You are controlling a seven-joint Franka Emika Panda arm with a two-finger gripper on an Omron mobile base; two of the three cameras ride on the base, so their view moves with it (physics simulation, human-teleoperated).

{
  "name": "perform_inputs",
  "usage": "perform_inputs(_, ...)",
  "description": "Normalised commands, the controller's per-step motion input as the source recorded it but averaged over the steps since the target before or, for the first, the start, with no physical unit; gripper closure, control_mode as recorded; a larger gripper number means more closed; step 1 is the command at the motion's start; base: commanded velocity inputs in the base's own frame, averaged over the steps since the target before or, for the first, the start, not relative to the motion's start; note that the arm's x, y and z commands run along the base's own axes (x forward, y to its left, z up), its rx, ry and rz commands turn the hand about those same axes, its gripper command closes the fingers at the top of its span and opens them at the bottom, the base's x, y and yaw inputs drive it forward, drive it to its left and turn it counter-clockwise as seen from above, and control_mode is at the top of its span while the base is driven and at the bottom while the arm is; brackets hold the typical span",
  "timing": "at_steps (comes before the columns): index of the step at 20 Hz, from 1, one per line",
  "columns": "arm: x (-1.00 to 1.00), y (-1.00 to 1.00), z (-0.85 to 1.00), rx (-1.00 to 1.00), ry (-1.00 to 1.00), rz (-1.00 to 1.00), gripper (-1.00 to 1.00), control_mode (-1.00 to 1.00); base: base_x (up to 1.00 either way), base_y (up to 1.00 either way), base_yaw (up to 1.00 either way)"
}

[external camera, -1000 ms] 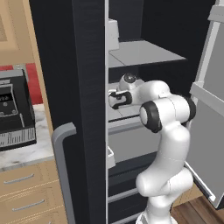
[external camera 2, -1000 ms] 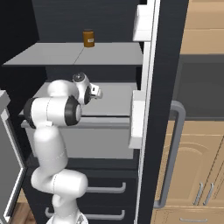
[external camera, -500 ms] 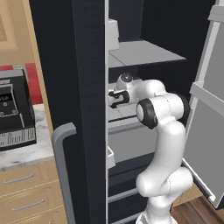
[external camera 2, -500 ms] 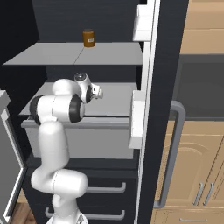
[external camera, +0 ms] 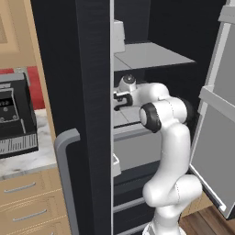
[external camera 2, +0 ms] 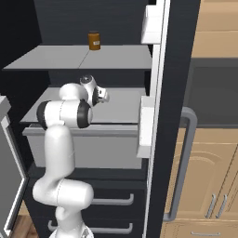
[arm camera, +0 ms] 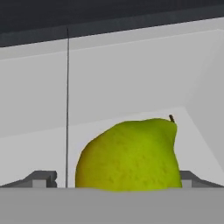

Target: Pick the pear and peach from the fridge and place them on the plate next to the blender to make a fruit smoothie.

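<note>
The yellow-green pear (arm camera: pixel 129 155) lies on the grey middle shelf (external camera 2: pixel 121 104) of the black fridge (external camera: pixel 92 69), close up in the hand view. My gripper (arm camera: pixel 116 181) is open, one fingertip (arm camera: pixel 43 178) on each side of the pear, and whether they touch it I cannot tell. In the base views the hand (external camera 2: pixel 98 95) reaches in over that shelf, partly behind the door edge (external camera: pixel 112 98). The peach, the plate and the blender are out of view.
An orange-brown jar (external camera 2: pixel 94 40) stands on the upper shelf. A grey drawer (external camera 2: pixel 83 148) sits under the middle shelf. White door bins (external camera 2: pixel 146 125) hang on the open door beside the arm. A black appliance (external camera: pixel 13 119) stands on the counter left of the fridge.
The arm has pushed a little deeper into the fridge over the middle shelf. The jaws have stayed open.
</note>
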Motion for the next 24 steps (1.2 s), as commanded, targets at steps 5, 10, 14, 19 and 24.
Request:
perform_inputs(5,0.03,0.0,-0.34,0.0,0.0,0.0,1.0,-1.0,0.0,0.0,0.0)
perform_inputs(10,0.01,0.0,-0.05,0.0,-0.03,0.0,1.0,-1.0,0.0,0.0,0.0)
perform_inputs(14,-0.05,0.0,0.0,0.0,-0.01,0.0,1.0,-1.0,0.0,0.0,0.0)
perform_inputs(19,-0.54,0.0,0.0,0.0,-0.21,0.0,1.0,-1.0,0.0,0.0,0.0)
perform_inputs(24,-0.92,0.0,0.07,0.0,-0.36,-0.02,1.0,-1.0,0.0,0.0,0.0)
